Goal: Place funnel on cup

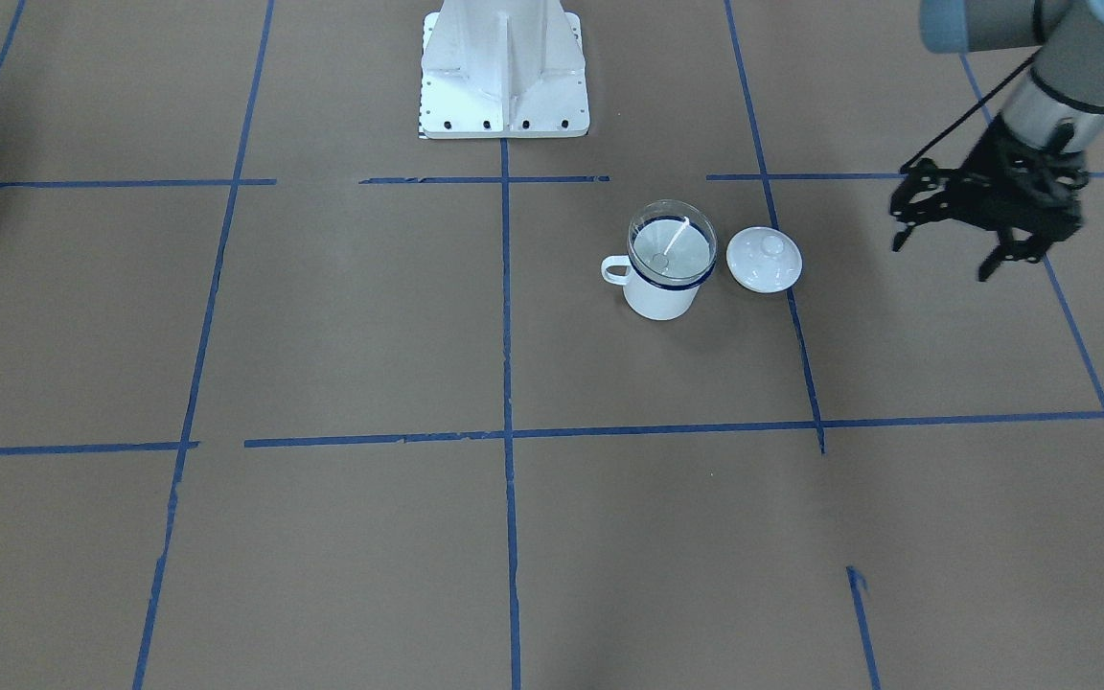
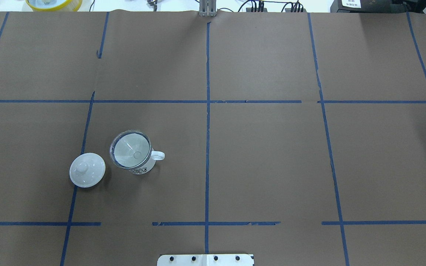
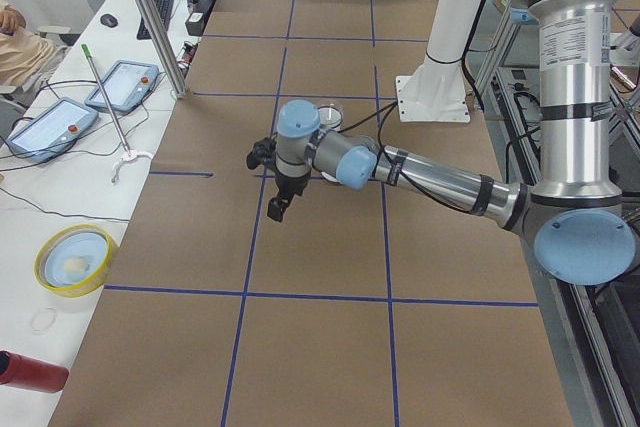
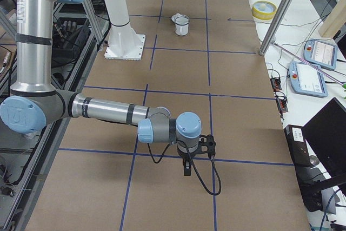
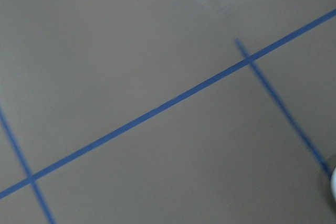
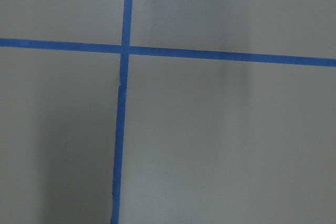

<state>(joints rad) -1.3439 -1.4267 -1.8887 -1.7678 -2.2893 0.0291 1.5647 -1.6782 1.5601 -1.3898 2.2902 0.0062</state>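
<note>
Nothing looks left to me: funnel [image 1: 671,240] sits on cup [image 1: 664,292], left gripper [image 1: 941,261] spread empty, right gripper [image 4: 186,169] open and empty.

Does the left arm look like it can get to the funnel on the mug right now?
Probably yes: the left gripper hangs open nearby, nothing covers the funnel, and the lid lies low beside the cup.

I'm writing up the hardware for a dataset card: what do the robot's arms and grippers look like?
The left arm and right arm are silver metal tubes with light blue joint caps and black bands. The left gripper and right gripper are black, with skeletal linkage jaws. A thin black cable runs along each wrist.
</note>
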